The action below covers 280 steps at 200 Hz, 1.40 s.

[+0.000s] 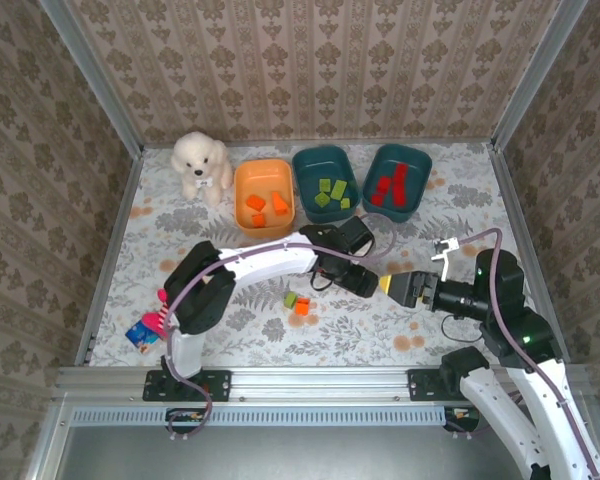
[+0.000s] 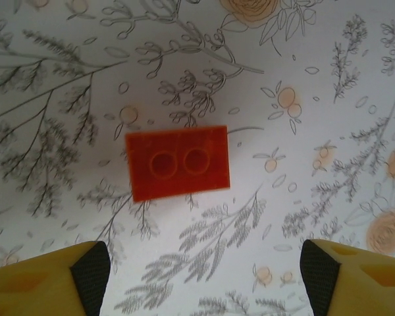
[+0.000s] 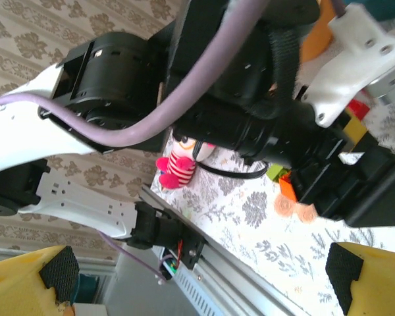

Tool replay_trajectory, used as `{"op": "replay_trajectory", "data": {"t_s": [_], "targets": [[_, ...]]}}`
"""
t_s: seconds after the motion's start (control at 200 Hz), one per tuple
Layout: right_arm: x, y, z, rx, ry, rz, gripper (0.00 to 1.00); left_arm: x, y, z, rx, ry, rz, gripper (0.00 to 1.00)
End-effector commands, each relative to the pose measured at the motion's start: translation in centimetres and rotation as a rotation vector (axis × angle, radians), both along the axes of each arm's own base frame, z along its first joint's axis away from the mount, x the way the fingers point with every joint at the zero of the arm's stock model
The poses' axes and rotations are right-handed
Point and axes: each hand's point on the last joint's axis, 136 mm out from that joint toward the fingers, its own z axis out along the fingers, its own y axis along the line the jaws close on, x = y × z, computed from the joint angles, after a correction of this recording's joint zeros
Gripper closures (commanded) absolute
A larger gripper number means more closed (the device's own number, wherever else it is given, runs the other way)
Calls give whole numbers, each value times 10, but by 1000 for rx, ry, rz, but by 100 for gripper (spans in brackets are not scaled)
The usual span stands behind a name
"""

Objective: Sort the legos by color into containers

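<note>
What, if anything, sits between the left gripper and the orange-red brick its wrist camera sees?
Nothing visible does. In the left wrist view the brick lies alone on the flowered tablecloth. Only bare cloth separates it from the left gripper, whose fingers stand wide apart.
</note>
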Motion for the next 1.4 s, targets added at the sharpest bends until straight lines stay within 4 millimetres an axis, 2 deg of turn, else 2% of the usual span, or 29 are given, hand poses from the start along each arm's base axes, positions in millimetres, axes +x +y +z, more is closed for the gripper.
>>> {"op": "replay_trajectory", "data": {"t_s": [0.0, 0.25, 0.395, 0.51, 0.605, 0.645, 0.79, 0.975, 1.125, 1.28, 1.395], "targets": [[-15, 3, -5, 24, 57, 34, 0, 6, 1, -12, 100, -55, 11, 17], [-32, 4, -5, 46, 77, 74, 0, 23, -10, -37, 179, -89, 43, 16], [-35, 4, -6, 39, 82, 78, 0, 27, -16, -50, 201, -85, 42, 21], [-35, -3, -15, -13, 101, 42, 2, 28, -19, -58, 213, -78, 39, 35], [-35, -13, -23, -70, 100, -12, 3, 28, -19, -59, 214, -81, 46, 60], [-34, -18, -26, -96, 95, -44, 3, 29, -19, -57, 213, -84, 49, 67], [-27, -31, -29, -144, 73, -129, 4, 32, -17, -50, 205, -98, 63, 79], [-16, -51, -25, -203, 10, -251, 4, 39, -10, -32, 169, -97, 115, 80], [-7, -60, -9, -175, -103, -335, 4, 52, -2, -4, 114, -110, 178, 80], [7, -57, -1, -117, -145, -356, 4, 73, 21, 33, 68, -137, 254, 80], [23, -51, 7, -79, -193, -356, 4, 99, 51, 58, 34, -157, 332, 80]]}}
